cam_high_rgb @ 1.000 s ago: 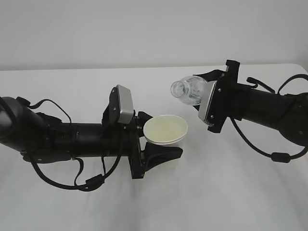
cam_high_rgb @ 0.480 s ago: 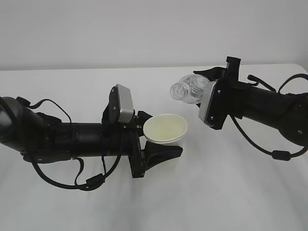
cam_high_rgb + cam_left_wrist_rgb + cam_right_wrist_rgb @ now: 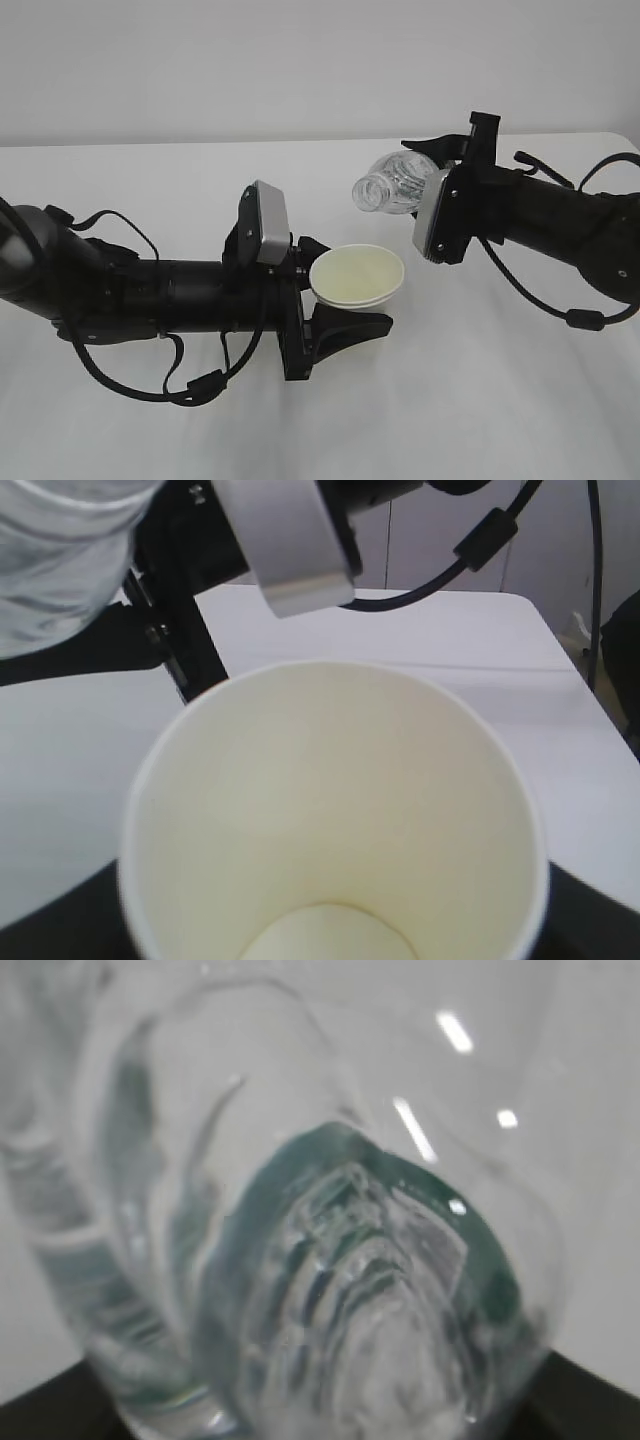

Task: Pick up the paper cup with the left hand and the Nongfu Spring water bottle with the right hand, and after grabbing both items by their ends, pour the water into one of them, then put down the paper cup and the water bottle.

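My left gripper (image 3: pixel 352 288) is shut on the white paper cup (image 3: pixel 357 275) and holds it upright above the table by its lower part. Its cream inside (image 3: pixel 330 820) fills the left wrist view. My right gripper (image 3: pixel 428 182) is shut on the base of the clear Nongfu Spring water bottle (image 3: pixel 395 185). The bottle lies nearly level, its open mouth (image 3: pixel 368 190) pointing left, above and just beyond the cup's far rim. Its ribbed body with the green band (image 3: pixel 330 1260) fills the right wrist view. No water stream shows, and I cannot tell water inside the bottle.
Both arms hang over a white table (image 3: pixel 500 400) in front of a plain wall. The table's far edge (image 3: pixel 150 145) runs behind the arms. Black cables (image 3: pixel 560 310) loop under the right arm.
The left arm has carried the cup to the right and a little lower, closer under the bottle's mouth. The bottle's base has risen slightly and its mouth has dipped.
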You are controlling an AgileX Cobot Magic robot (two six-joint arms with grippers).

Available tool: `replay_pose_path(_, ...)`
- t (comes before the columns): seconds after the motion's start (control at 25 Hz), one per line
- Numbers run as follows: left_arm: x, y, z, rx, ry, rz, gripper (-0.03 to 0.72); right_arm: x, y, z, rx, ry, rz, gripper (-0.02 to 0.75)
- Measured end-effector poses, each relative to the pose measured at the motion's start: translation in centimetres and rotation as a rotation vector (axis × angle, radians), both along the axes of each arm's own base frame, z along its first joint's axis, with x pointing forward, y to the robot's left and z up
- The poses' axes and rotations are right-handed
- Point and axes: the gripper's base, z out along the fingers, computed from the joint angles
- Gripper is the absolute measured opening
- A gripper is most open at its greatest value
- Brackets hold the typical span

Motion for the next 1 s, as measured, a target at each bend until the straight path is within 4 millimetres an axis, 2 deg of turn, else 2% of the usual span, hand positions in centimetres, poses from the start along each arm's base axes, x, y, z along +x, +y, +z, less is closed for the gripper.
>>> replay_pose_path(1.0,0.5,0.01,0.23,-0.017,-0.023,0.045,0.494,0.11,-0.02,0.53,-0.086,-0.13,0.013,0.475)
